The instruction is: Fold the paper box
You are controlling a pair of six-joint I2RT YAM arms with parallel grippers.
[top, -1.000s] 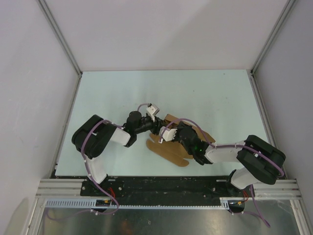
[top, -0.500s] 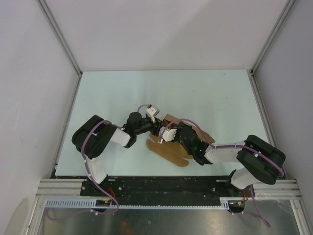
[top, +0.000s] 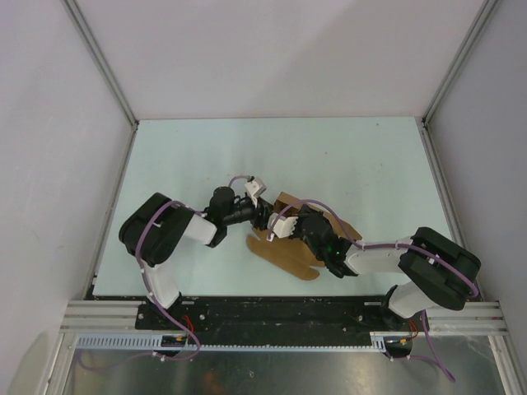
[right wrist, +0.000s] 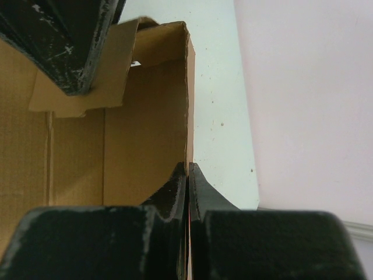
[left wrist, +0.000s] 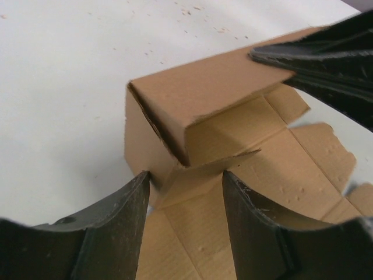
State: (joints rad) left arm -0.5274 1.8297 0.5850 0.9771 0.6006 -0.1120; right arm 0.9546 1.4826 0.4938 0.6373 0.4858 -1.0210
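Brown kraft cardboard die-cut paper box (top: 298, 257): partly raised, near middle of pale green table (top: 206, 156), between both arms. Right gripper (right wrist: 187, 173): fingers pinched together on top edge of upright cardboard wall. Left gripper (left wrist: 184, 192): fingers apart, straddling loose inner flap below folded-over corner, not clamped. Risks: pinch on thin edge may slip, letting wall drop flat; left push against unsupported corner may crush panel off its crease or skid sheet across smooth table. Count: one box, two grippers, one table.
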